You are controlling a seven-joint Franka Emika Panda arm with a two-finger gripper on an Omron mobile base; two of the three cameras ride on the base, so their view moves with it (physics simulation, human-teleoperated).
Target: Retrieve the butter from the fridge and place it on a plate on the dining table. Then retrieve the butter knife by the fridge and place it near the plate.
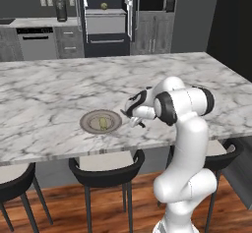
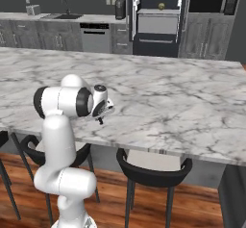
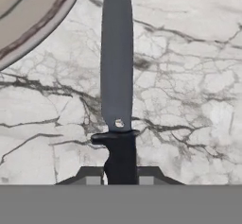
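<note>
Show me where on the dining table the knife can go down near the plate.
Bare marble lies right under the butter knife, held in the gripper, just beside the plate rim. The dining table is also open behind the plate toward the fridge. The plate itself is taken by the butter.

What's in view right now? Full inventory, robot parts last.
dining table: 1, white-grey marble, foreground
plate: 1, grey-beige, on table near front edge, left of gripper
butter: 1, pale yellow, on plate
butter knife: 1, grey blade, black handle, held over table beside plate
stools: several, black, under table edge
fridge: 1, dark, doors open, back wall
round ball: 1, tan, fridge shelf
coffee machine: 1, black, back counter
arm: 1, white
gripper: 1, shut on knife handle
</note>
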